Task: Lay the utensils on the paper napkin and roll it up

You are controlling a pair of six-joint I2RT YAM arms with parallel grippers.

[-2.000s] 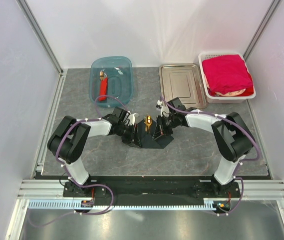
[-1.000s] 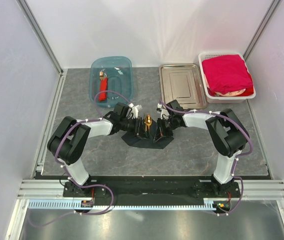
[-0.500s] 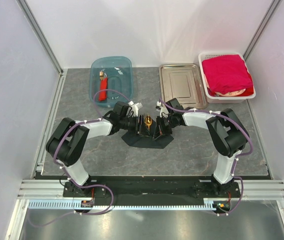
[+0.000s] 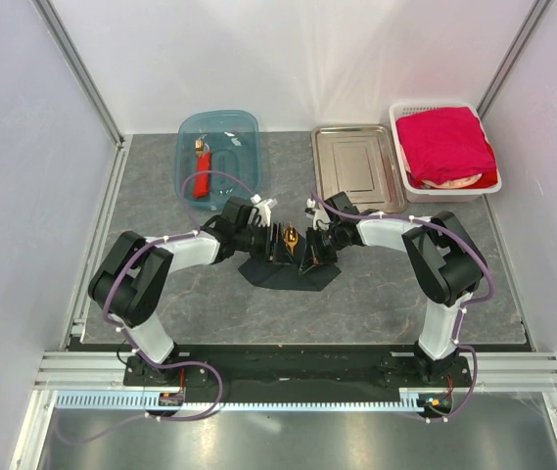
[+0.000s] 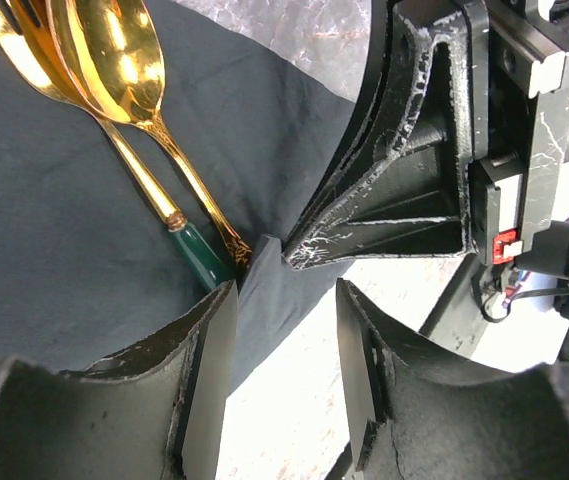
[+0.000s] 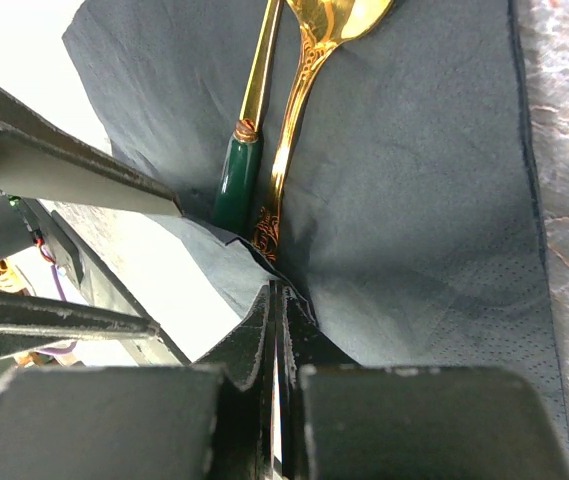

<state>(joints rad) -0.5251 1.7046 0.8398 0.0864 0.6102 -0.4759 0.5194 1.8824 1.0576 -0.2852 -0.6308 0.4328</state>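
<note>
Two gold utensils [image 4: 286, 235] lie side by side on the black paper napkin [image 4: 293, 272] at mid-table. In the left wrist view a gold spoon [image 5: 114, 50] and a green-handled gold piece [image 5: 199, 250] rest on the napkin [image 5: 64, 230]. My right gripper [image 6: 279, 295] is shut on a raised fold of the napkin [image 6: 434, 200], just short of the utensil handles [image 6: 264, 200]. My left gripper [image 5: 286, 290] faces it from the other side. It is open, with nothing between its pads. In the top view the left gripper [image 4: 274, 243] and right gripper [image 4: 303, 253] nearly touch.
A blue tub [image 4: 182, 157] at the back left holds gold cutlery wrapped in a red napkin [image 4: 201, 168]. A steel tray [image 4: 356, 166] sits at the back centre. Beside it, a white basket [image 4: 403, 166] holds a red cloth [image 4: 444, 142]. Enclosure walls stand on three sides.
My left gripper has opened and let go of the napkin. It has shifted slightly toward the back. The right gripper stays shut on the fold.
</note>
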